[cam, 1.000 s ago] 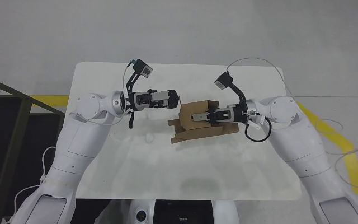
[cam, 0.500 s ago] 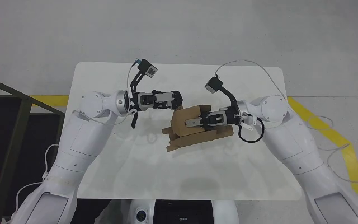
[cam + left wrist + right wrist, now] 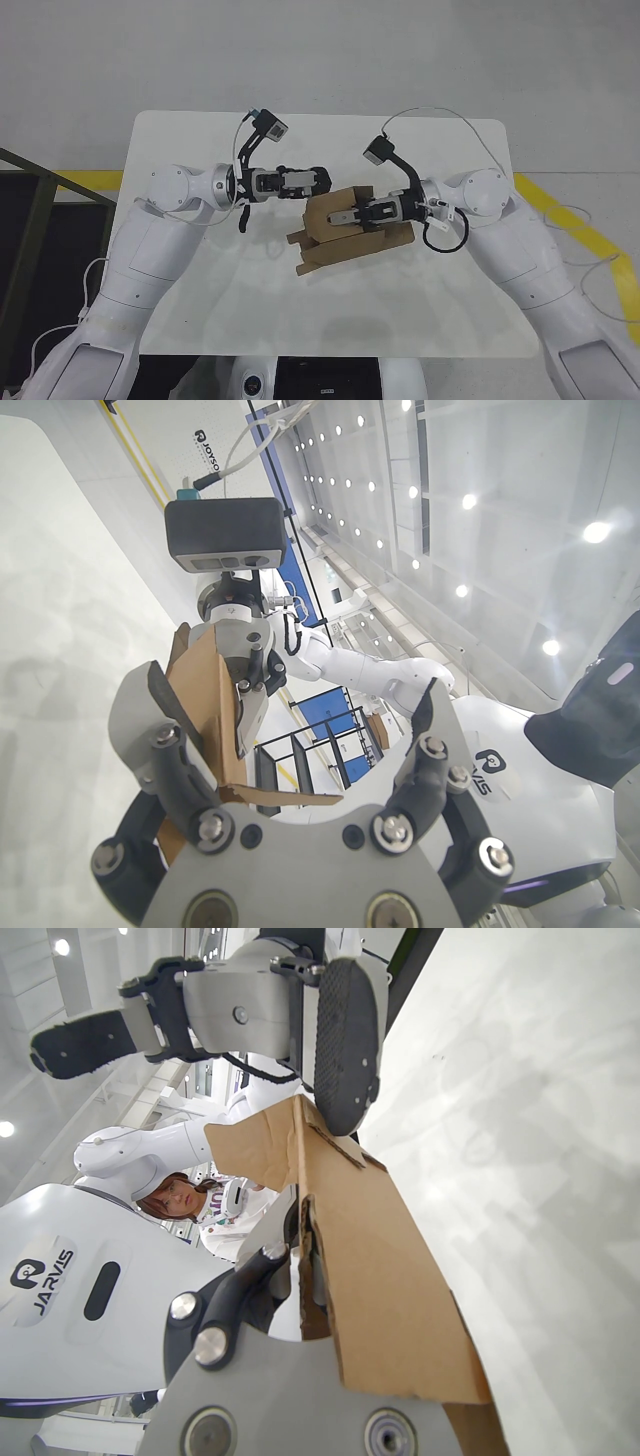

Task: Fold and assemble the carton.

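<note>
A brown cardboard carton (image 3: pixel 350 228), partly folded, is tilted over the middle of the white table (image 3: pixel 200 300). My right gripper (image 3: pixel 340 216) is shut on one of its side walls (image 3: pixel 370 1268) and grips the panel's edge. My left gripper (image 3: pixel 322 180) is open just beyond the carton's far corner. In the left wrist view the carton's flap (image 3: pixel 200 700) lies against one of the left gripper's pads (image 3: pixel 160 690), with the other pad apart from it. The right wrist view shows a left pad (image 3: pixel 345 1053) touching the carton's upper corner.
A dark metal frame (image 3: pixel 30 200) stands off the table's left side. Yellow floor tape (image 3: pixel 590 235) runs past the right side. Bare table surface lies in front of the carton and along the left half.
The right arm has carried the carton leftward and tipped it further. The left gripper has moved right until it meets the carton's corner.
</note>
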